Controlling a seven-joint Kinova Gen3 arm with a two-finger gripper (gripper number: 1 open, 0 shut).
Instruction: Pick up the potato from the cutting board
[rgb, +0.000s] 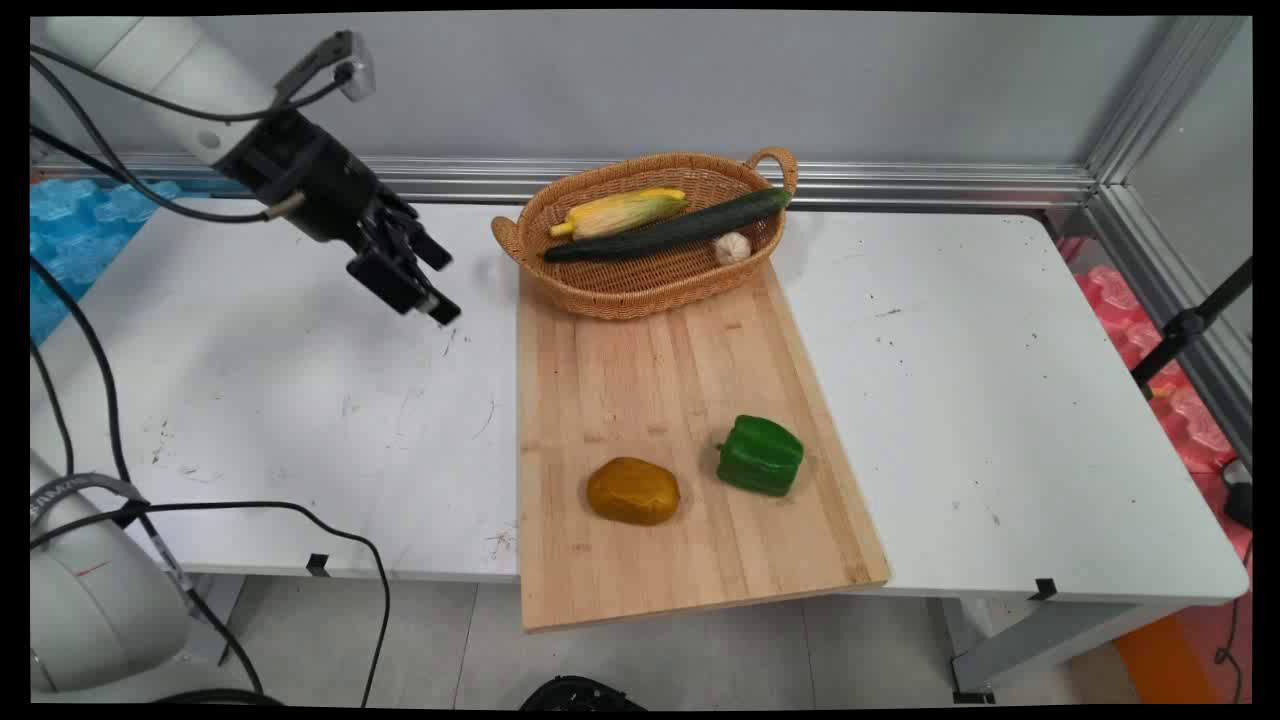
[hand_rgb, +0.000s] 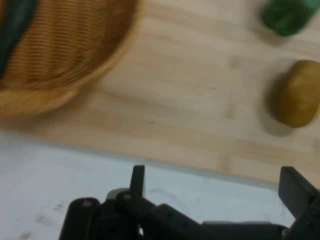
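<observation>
Hovering: pincer, spread and holding nothing, above bare surface left of the board. Nearest thing: basket on the board's far end, holding corn, cucumber, garlic. Board's near end: potato, pepper (side by side, apart).

No readable text, label, brand, number or sign anywhere in either view.
</observation>
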